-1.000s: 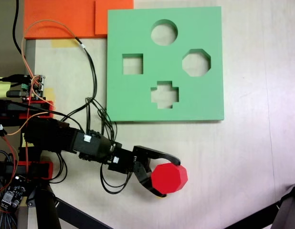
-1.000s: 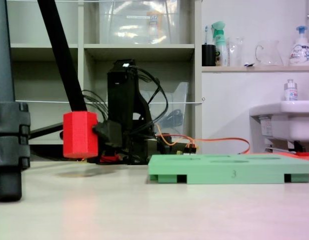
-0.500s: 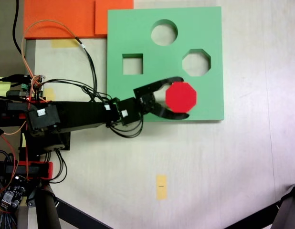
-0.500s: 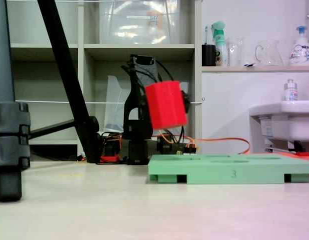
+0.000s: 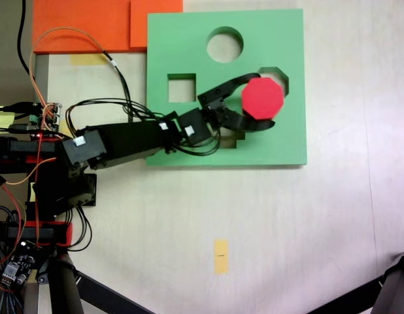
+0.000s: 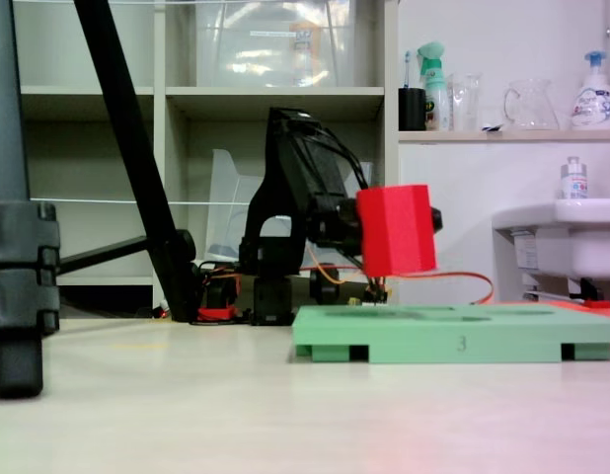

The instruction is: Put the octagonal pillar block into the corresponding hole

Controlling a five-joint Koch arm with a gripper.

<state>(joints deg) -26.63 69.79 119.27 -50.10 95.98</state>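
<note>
Beige worktop [image 6: 187, 415] bare in foreground of the low side view, yellow tape strip [image 5: 220, 256] on it in the top-down view. Green foam board [image 6: 453, 341] next back, flat on the worktop. Red octagonal pillar block [image 6: 396, 230] clamped in pincer [image 5: 254, 103], held clear above the board, bottom edge apart from the surface, slightly tilted in the side view. From above, block [image 5: 262, 98] sits over the lower-left part of the corresponding hole [image 5: 280, 73], only the hole's upper-right rim visible. Offset, not centred.

Risks, as judged: lowering now likely catches block edge on the hole rim; tilt could jam it; facets may not match the hole's sides, so rotation check needed; pressing down could shift the light board.

Arm [image 5: 123, 140] stretched out from base at left, across the board's lower-left, wrist over the cross cutout [image 5: 235, 137]. Shelving and sink behind.
</note>
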